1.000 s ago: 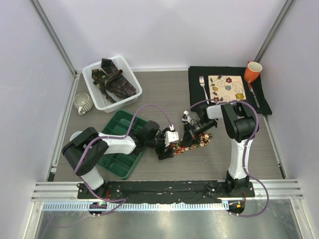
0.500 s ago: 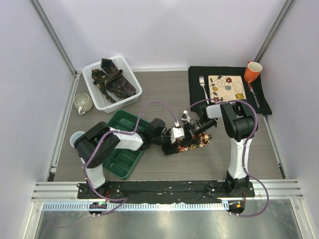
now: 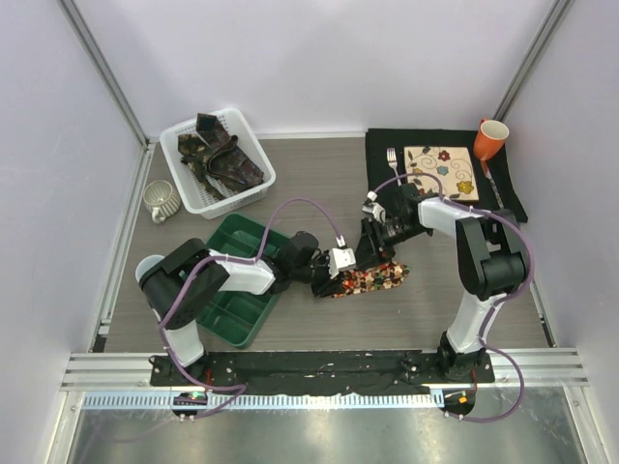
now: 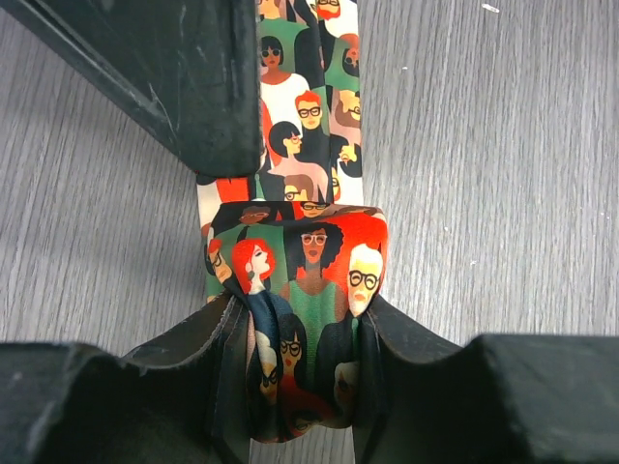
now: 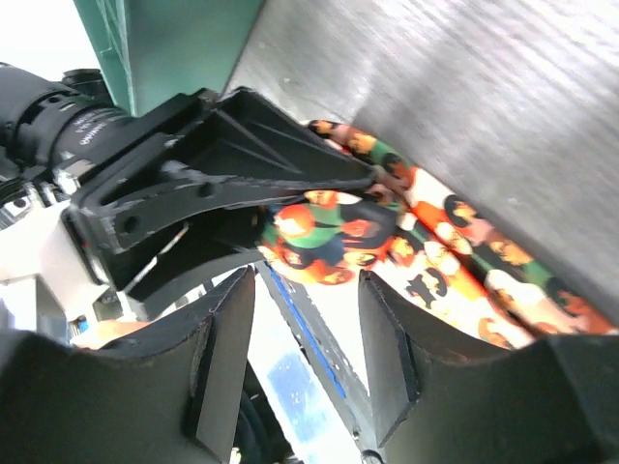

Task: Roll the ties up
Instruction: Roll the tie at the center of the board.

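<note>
The bright red-orange printed tie (image 3: 375, 279) lies on the table between the arms, with its left end folded into a small roll. My left gripper (image 3: 343, 277) is shut on that rolled end; the left wrist view shows the roll (image 4: 302, 290) squeezed between the pads, gripper (image 4: 302, 377). My right gripper (image 3: 373, 247) hovers just behind the tie, open and empty. In the right wrist view the right gripper (image 5: 305, 358) is spread, with the tie (image 5: 455, 251) and the left gripper (image 5: 222, 174) beyond it. Dark ties (image 3: 221, 155) lie piled in the white basket (image 3: 253, 189).
A green divided tray (image 3: 237, 290) sits left of the tie under the left arm. A cream mug (image 3: 161, 201) stands by the basket. A black mat (image 3: 382, 145) at back right carries a floral plate (image 3: 440, 170), a fork (image 3: 395, 166) and an orange mug (image 3: 490, 138).
My left gripper moved right along the tie, folding its end over. My right gripper came off the tie and drew back and up, its elbow swinging right.
</note>
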